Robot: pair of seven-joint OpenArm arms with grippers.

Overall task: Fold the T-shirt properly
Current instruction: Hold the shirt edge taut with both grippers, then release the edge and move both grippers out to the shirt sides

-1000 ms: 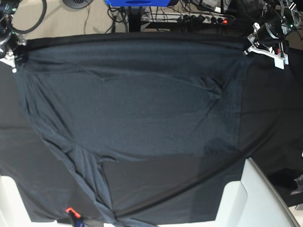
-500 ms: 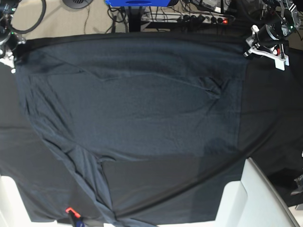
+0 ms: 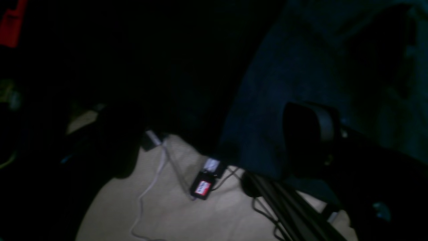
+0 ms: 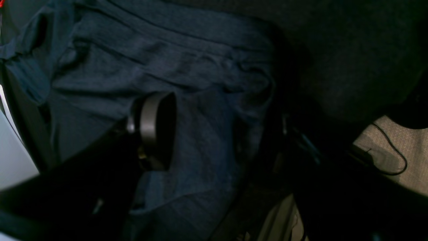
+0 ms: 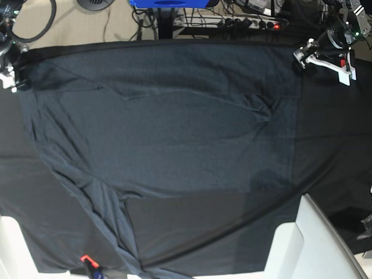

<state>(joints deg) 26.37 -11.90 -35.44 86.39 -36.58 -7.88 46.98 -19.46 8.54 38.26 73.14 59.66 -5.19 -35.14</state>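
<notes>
A: On the bench (image 5: 331, 151), the T-shirt (image 5: 163, 128) lies spread wide over the black tablecloth (image 5: 197, 232). It covers most of the surface, with its top edge along the far side. A sleeve-like flap trails toward the lower left, and a small pucker sits right of centre.

B: Claws?

A: Left claw (image 5: 325, 57) is at the shirt's upper right corner in the base view, white fingers parted, nothing between them. In the left wrist view one dark fingertip (image 3: 309, 134) hangs over blue-grey fabric by the edge, not pinching it. So released.

B: Right one?

A: Right claw (image 5: 8, 74) is at the far left edge of the base view, mostly cropped. The right wrist view shows one rounded fingertip (image 4: 155, 130) above wrinkled shirt cloth, and a wide gap toward the other side, which is lost in the dark. No cloth visibly gripped. Reads as released.

B: Anything else around?

A: Floor beyond the bench has a power strip (image 5: 250, 23) with a red light, loose cables (image 3: 150, 187) and something blue (image 5: 168, 3). White curved panel (image 5: 317, 244) at lower right, and a small orange tag (image 5: 85, 257) at the bottom left of the cloth.

B: Shirt flat?

A: Mostly. Creases on the left side and folds near that lower flap.
</notes>
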